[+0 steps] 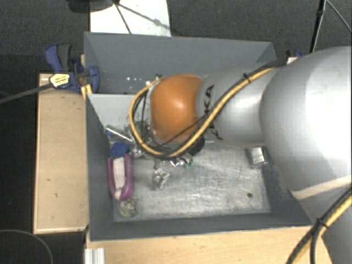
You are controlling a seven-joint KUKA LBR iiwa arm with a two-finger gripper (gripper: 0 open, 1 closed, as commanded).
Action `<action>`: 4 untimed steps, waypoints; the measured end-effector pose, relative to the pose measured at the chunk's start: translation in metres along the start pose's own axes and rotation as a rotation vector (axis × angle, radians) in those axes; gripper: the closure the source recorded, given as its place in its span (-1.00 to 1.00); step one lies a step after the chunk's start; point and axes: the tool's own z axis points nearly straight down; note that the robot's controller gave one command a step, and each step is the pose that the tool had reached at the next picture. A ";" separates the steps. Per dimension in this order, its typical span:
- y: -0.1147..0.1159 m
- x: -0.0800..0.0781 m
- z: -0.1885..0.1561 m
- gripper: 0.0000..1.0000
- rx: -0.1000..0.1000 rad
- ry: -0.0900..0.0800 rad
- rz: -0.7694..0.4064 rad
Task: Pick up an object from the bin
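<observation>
I see the gripper (165, 157) at the left of the bin (220, 194), near a purple-white object (120, 177). Its opening I cannot tell.

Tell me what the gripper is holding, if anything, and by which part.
Cannot be told; the arm's rounded orange wrist cover sits over that spot.

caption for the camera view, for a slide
Arm with orange wrist cover over the grey bin, near a purple-and-white item by its left wall.
</observation>
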 end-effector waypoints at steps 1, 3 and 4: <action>-0.055 0.006 -0.120 -1.00 0.001 -0.001 0.007; -0.131 0.072 -0.008 -1.00 0.000 0.007 0.381; -0.139 0.069 -0.021 -1.00 -0.001 0.006 0.633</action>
